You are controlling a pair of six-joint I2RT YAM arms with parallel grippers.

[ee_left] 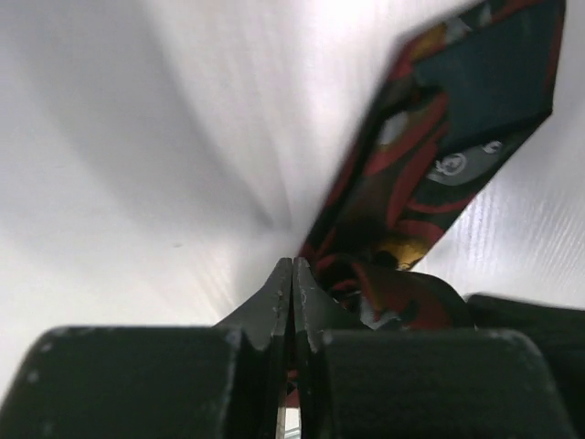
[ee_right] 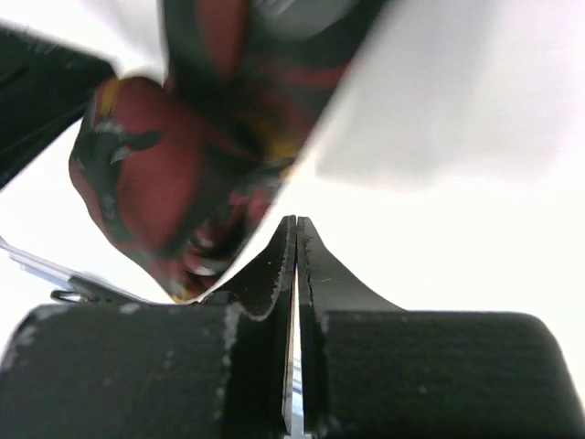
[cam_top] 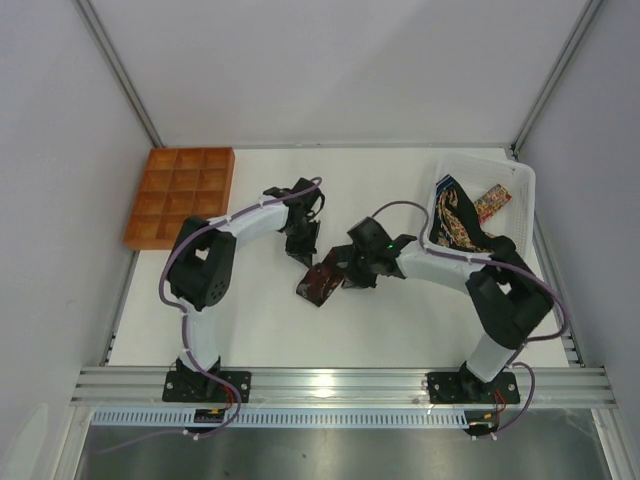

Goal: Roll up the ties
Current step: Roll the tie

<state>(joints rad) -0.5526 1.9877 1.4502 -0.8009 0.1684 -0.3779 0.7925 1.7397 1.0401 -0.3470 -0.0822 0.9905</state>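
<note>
A dark tie with a maroon and gold print [cam_top: 320, 283] lies bunched on the white table between my two grippers. My left gripper [cam_top: 303, 255] is just above and left of it, the right gripper [cam_top: 352, 275] just to its right. In the left wrist view the left gripper [ee_left: 292, 265] is shut tip to tip, and the tie [ee_left: 430, 155] runs from beside its right finger to a pointed end at the upper right. In the right wrist view the right gripper [ee_right: 296, 221] is shut with nothing in it, and the tie's rolled bundle [ee_right: 164, 174] is left of its fingers.
A white basket [cam_top: 522, 185] at the back right holds more ties [cam_top: 455, 220]. An orange compartment tray [cam_top: 180, 195] sits at the back left. Grey walls close off the table's sides and back.
</note>
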